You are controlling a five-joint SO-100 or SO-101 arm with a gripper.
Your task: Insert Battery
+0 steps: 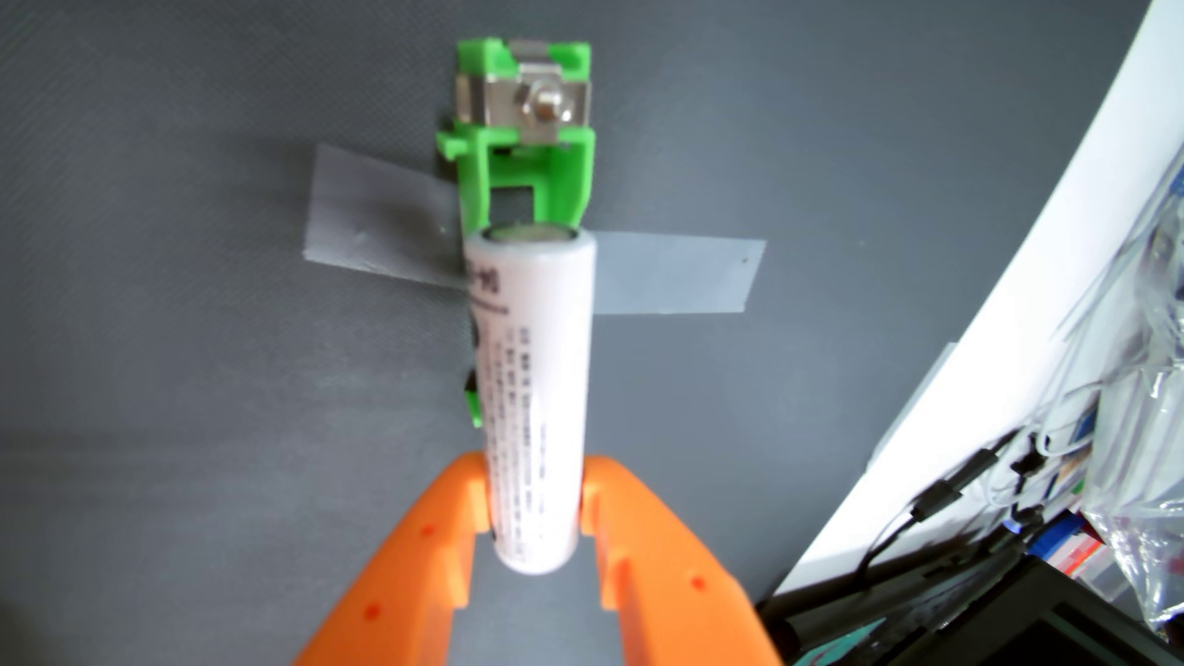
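Note:
A white cylindrical battery [535, 397] with small grey print stands lengthwise in the middle of the wrist view. My orange gripper [535, 490] comes in from the bottom edge and is shut on the battery's lower part, one finger on each side. Beyond it a green plastic battery holder [525, 173] with a metal contact clip [532, 109] at its far end lies on the grey mat. The battery covers the holder's near part; a bit of green shows at its left side. I cannot tell whether the battery touches the holder.
Grey tape strips [679, 275] fasten the holder to the grey mat [192, 320]. A white curved edge [961, 320] runs down the right side. Beyond it lie cables, plastic bags and a dark box [961, 615].

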